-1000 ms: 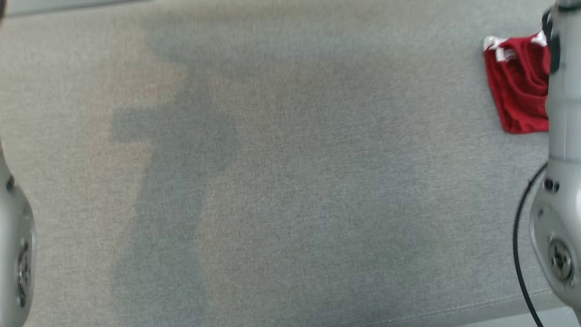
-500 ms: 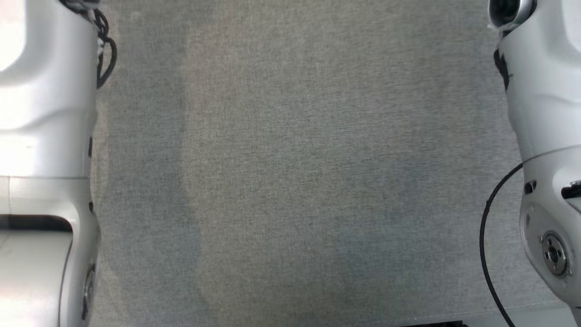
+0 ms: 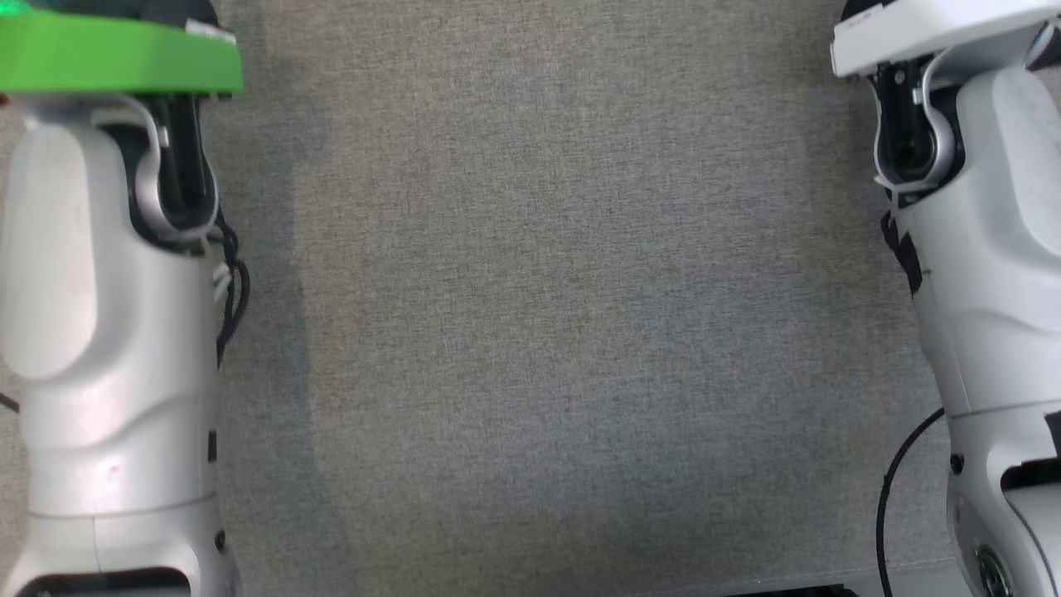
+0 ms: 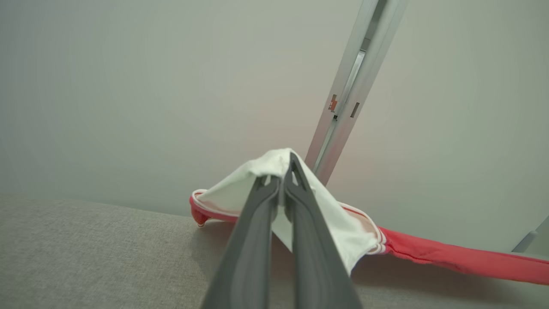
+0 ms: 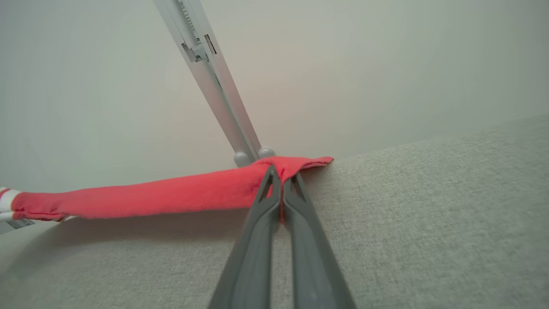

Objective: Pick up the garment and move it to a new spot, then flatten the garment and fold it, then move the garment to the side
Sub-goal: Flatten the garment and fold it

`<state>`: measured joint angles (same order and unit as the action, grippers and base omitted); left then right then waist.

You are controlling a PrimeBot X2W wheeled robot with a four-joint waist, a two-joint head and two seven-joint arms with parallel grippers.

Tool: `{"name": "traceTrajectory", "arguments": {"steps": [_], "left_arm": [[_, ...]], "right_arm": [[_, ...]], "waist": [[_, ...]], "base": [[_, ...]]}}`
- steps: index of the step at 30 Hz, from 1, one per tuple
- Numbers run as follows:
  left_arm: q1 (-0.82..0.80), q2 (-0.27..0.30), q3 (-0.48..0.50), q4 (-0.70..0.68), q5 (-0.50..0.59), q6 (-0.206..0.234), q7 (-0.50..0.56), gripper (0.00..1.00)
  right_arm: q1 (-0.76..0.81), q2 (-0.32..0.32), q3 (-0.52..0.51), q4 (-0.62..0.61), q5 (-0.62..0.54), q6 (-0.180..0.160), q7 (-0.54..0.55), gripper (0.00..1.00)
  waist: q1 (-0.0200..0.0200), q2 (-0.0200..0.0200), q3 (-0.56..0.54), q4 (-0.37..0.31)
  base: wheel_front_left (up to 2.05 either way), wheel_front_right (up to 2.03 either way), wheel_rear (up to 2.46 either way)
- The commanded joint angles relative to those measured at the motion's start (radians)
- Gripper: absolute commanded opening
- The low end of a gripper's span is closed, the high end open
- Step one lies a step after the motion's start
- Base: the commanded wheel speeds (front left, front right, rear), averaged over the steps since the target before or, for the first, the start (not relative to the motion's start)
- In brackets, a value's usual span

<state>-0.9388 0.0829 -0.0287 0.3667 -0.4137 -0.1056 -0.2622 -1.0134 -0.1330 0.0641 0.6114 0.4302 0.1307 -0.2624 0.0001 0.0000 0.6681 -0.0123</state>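
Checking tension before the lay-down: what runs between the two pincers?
The garment, stretched as a red band from the right pincer to its white sleeve held in the left pincer; both wrist views show it.

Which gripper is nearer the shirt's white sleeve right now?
Left. The left gripper is shut on the white sleeve itself; the right gripper pinches the garment at its opposite, red end.
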Motion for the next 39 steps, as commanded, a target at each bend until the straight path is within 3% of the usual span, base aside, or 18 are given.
{"name": "traceTrajectory", "arguments": {"steps": [1, 14, 24, 39], "left_arm": [[0.058, -0.003, 0.016, -0.033, -0.007, -0.006, -0.003, 0.0], [0.512, -0.031, -0.014, -0.278, -0.025, -0.014, -0.003, 0.0], [0.8, -0.031, -0.103, -0.403, -0.067, 0.053, -0.003, 0.0], [1.093, -0.009, -0.178, -0.688, -0.016, 0.153, 0.053, 0.0]], "right_arm": [[0.044, -0.01, -0.004, -0.032, 0.017, 0.0, -0.003, 0.0], [0.401, 0.001, 0.016, -0.275, 0.061, 0.0, -0.003, 0.0], [0.718, 0.002, -0.005, -0.428, 0.08, 0.0, -0.003, 0.0], [1.095, 0.054, -0.105, -0.775, 0.013, 0.0, 0.124, 0.0]], "waist": [[-0.0001, 0.0, -0.055, -0.01], [-0.0001, 0.0, -0.27, 0.011], [-0.0001, 0.0, -0.452, 0.048], [-0.0001, 0.0, -0.555, 0.054]], "base": [[0.0, 0.0, 0.0], [0.0, 0.0, 0.0], [0.0, 0.0, 0.0], [0.0, 0.0, 0.0]]}}
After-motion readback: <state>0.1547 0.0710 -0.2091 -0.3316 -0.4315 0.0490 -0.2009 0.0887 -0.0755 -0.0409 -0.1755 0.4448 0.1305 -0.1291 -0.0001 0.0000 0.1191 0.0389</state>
